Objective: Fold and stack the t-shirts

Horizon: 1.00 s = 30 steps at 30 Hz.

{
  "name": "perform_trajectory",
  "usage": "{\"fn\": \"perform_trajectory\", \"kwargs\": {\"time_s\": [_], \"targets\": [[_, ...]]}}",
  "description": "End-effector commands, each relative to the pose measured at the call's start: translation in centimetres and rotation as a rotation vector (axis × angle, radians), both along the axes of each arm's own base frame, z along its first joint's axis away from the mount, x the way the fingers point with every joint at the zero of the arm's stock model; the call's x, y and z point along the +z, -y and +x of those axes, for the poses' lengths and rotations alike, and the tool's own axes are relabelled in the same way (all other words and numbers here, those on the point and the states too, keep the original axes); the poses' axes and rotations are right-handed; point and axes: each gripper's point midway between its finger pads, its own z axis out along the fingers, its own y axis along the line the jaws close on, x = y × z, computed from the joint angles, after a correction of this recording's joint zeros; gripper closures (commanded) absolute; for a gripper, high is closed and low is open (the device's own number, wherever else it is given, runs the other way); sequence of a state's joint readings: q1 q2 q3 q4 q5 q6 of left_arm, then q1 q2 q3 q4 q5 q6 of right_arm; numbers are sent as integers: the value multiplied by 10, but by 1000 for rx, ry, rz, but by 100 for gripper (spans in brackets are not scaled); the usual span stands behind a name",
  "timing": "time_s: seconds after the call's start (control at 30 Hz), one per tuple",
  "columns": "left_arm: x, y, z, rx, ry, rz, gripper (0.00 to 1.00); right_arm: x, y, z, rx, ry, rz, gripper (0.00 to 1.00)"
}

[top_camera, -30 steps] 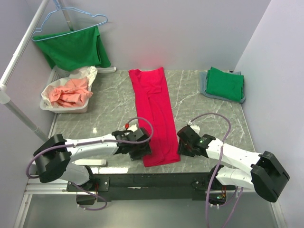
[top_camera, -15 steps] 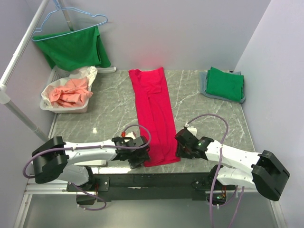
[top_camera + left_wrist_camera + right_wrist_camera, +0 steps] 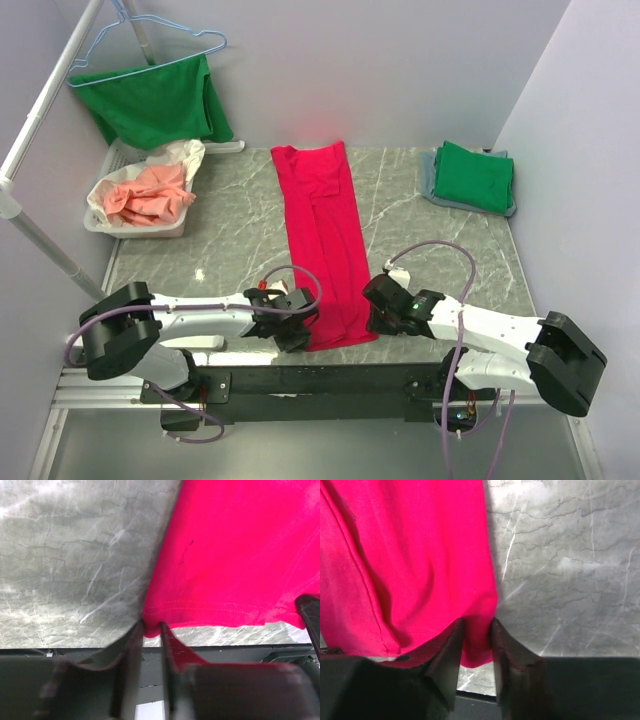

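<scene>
So, my left claw [image 3: 151, 628] is pinched onto the near left hem corner of the red tee [image 3: 322, 240], and my right claw [image 3: 477, 627] is clamped on the near right corner. The tee lies in a long strip down the middle of the table [image 3: 220, 240]. The folded green tee [image 3: 478, 178] sits on the grey tee [image 3: 429, 180] in the far right corner.

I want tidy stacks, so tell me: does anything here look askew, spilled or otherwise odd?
Nothing spilled or damaged. The red t-shirt lies as a long strip, slanted across the table. In the far right corner, the green t-shirt sits off-centre on the grey t-shirt, whose edges stick out.
</scene>
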<state>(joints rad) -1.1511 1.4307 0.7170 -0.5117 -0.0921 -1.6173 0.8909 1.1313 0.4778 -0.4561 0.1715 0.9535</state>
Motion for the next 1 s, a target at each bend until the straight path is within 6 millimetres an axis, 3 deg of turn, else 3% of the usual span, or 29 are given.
{"fn": "perform_trajectory", "kwargs": {"time_s": [0.0,0.13,0.3,0.57,0.8,0.97], "targets": [[1,6,6,10,11,-19,82,-18,10,-19,-1,-73,-53,74],[1,0,5,21,8,3,99,-20,12,-23,-3,-84,-57,100],[6,-25,11,79,53,80,99,-18,4,-32,27,-88,-40,100],[5,-67,0,168,62,130,99,-19,-14,-60,101,-120,-35,100],[2,-74,-17,147,45,145,99,-11,-25,-79,148,-128,-35,100],[18,-70,-5,166,115,141,99,5,-30,-67,121,-69,-44,100]]}}
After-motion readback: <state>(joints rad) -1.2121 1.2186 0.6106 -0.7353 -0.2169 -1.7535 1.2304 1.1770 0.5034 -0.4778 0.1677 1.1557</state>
